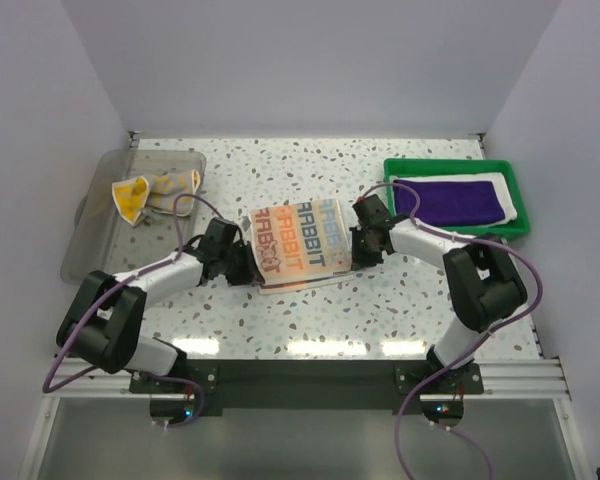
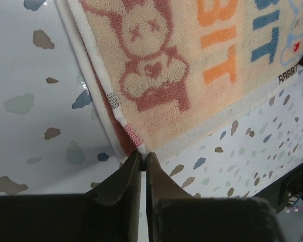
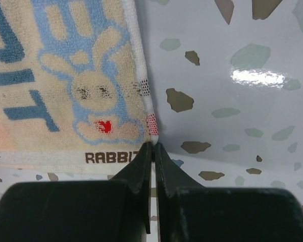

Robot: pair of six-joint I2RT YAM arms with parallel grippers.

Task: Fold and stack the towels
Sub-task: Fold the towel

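I count four towels. The lettered towel, pale with orange, blue and red block letters and a rabbit at each end, lies flat between my two hands. At the edge by my left hand two layers show, one over the other. That hand is pinched tight on the near left corner, its fingers pressed together with only the cloth's tip between them. My right hand is clamped just as narrowly on the near right corner, right below the blue rabbit.

The purple towel lies folded on the white towel, both in a green tray beyond and outward of my right hand. Outward of my left hand stands one clear bin holding one crumpled yellow and white towel.

Both my arms reach forward and bend inward at the elbow, forearms low over the bench, so the hands face each other across the towel.

The bench is glossy white with grey, brown and blue speckles. Plain pale walls close it in behind and on both sides.
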